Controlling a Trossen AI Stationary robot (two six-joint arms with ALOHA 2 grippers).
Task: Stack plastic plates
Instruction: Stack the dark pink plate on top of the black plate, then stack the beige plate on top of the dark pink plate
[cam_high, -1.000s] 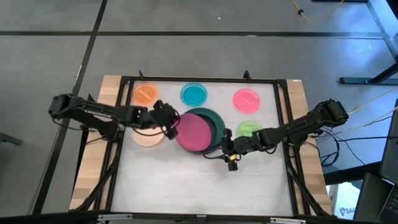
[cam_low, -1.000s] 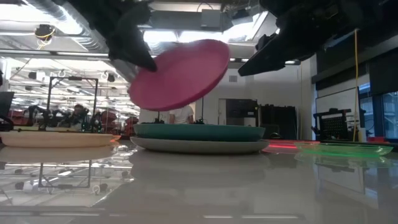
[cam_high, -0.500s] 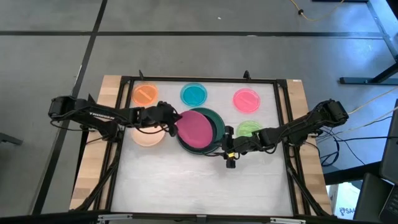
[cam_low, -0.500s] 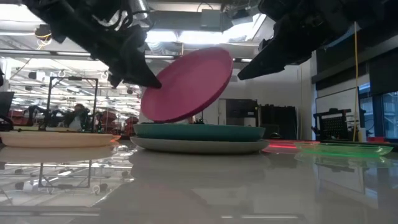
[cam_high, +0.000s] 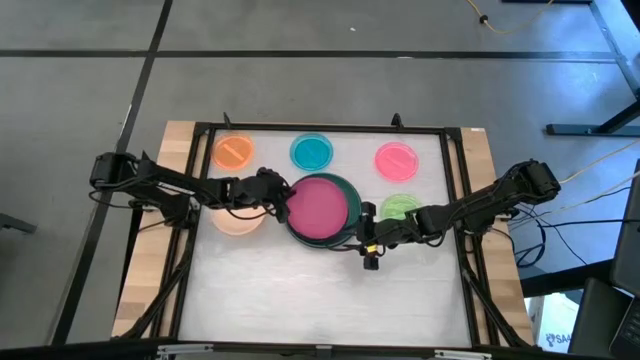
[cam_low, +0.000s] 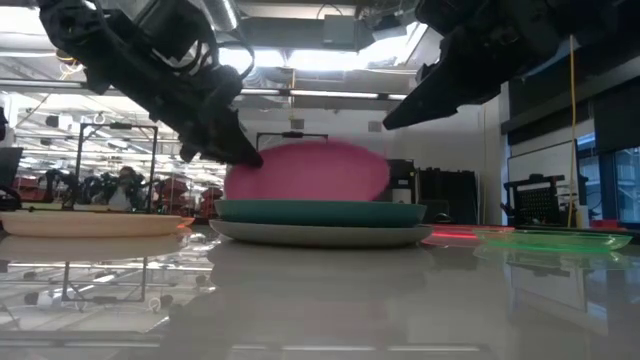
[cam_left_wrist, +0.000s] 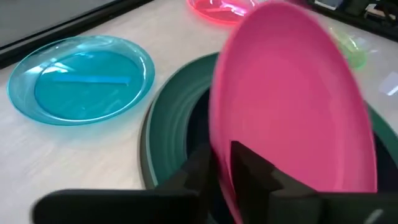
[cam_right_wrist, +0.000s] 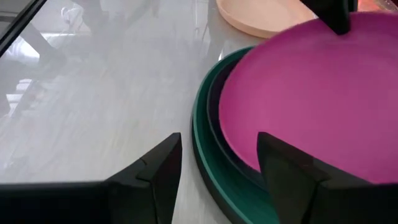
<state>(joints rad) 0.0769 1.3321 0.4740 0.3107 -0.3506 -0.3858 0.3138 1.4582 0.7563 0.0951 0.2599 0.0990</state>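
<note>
Magenta plate (cam_high: 318, 208) tilted over teal-green plate (cam_high: 349, 203), left fingers (cam_left_wrist: 249, 168) apparently gripping its rim, right fingers (cam_right_wrist: 287, 171) spread.

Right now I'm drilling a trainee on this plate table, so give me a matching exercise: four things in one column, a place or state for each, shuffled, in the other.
Things:
1. magenta plate
2. peach plate
3. blue plate
4. right gripper

Places or states:
A. open, beside the stack's near right edge
B. lying under the left arm
C. held by the left gripper, tilted onto the stack
D. alone at the far edge, between the orange and pink plates

Pairs: 1-C, 2-B, 3-D, 4-A
</note>
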